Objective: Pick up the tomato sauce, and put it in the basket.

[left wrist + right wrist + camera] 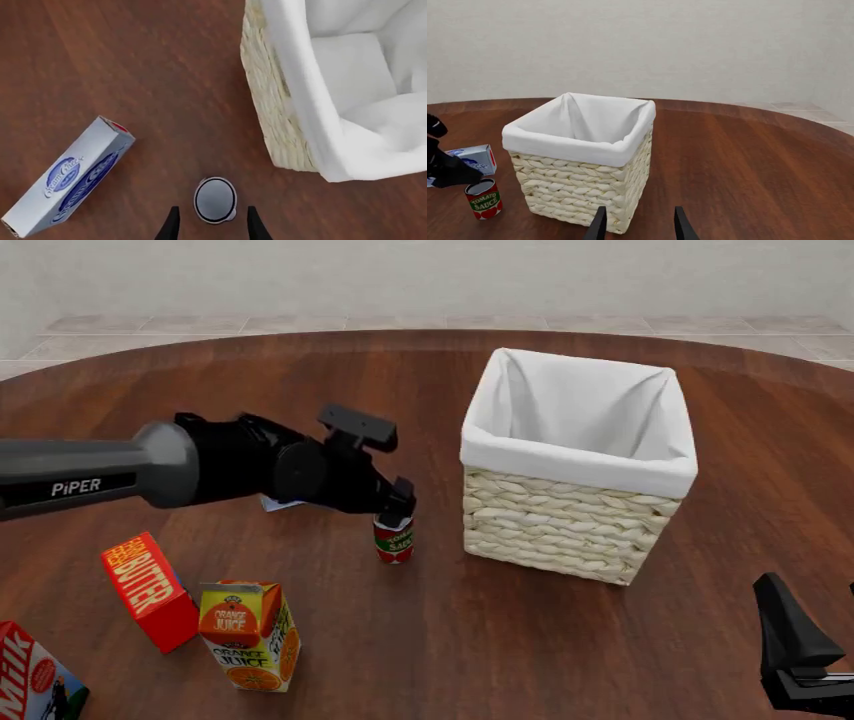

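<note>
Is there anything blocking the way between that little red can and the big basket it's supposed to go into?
Nothing visible. The tomato sauce stands just left of the basket with only bare table between them. The left gripper hangs right above the can, jaws open. The basket's wall rises well above the can, so it must be lifted over.

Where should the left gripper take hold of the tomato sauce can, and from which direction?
Probably from straight above, fingers closing on the round side wall just under the lid. The tomato sauce stands upright, clear of the basket, and the open left gripper already hangs above it.
</note>
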Tool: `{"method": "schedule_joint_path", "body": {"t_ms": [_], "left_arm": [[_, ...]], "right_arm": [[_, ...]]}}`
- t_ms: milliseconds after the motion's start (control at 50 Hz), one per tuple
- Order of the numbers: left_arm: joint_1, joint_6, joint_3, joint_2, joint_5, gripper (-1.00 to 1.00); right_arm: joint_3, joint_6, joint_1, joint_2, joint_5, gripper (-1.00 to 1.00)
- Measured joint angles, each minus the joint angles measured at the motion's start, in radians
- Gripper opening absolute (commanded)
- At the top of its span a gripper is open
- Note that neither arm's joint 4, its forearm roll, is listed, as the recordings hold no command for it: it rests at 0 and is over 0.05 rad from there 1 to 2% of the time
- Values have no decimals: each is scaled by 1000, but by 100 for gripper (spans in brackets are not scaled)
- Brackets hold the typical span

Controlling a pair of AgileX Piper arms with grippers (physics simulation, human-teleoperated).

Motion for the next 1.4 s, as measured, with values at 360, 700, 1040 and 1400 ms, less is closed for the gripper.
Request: {"method": "schedule_joint_path", "body": {"t_ms": [360,700,1040,1400], "left_arm": [[5,2,-16,49,-15,100],[0,-8,-20,77,-26,100],[-11,-28,-23,95,-31,100],[-13,-38,-33,117,-30,100]], "right_arm": [[0,0,0,0,0,100],[0,0,0,0,0,100],[0,0,0,0,0,100],[0,0,0,0,0,100]]}}
